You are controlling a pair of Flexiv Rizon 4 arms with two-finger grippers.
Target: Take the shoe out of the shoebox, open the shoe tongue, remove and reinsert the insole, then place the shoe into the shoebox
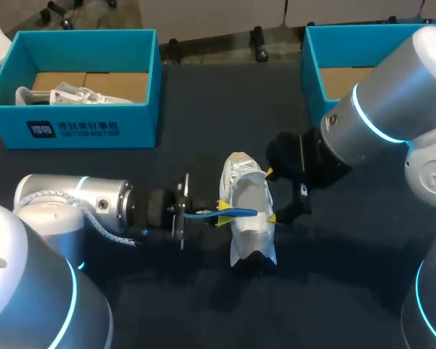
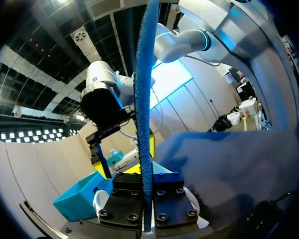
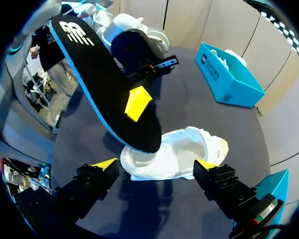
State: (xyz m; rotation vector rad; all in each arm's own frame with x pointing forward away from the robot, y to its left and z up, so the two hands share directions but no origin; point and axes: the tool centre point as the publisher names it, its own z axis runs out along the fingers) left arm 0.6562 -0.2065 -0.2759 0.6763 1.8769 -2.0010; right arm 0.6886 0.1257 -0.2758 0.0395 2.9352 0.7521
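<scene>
A white shoe (image 1: 247, 211) lies on the dark table, in the middle of the head view. My left gripper (image 1: 223, 214) is shut on the blue-edged black insole (image 1: 240, 213) and holds it over the shoe. Edge-on in the left wrist view, the insole (image 2: 142, 114) rises from between the shut fingers of the left gripper (image 2: 143, 167). In the right wrist view the insole (image 3: 104, 84) slants down to the opening of the shoe (image 3: 179, 152). My right gripper (image 3: 156, 167) stands open, both yellow tips at the right side of the shoe, and is also seen in the head view (image 1: 270, 195).
A teal shoebox (image 1: 80, 131) with another white shoe (image 1: 73, 95) inside stands at the back left. A second teal box (image 1: 316, 69) stands at the back right, partly behind my right arm.
</scene>
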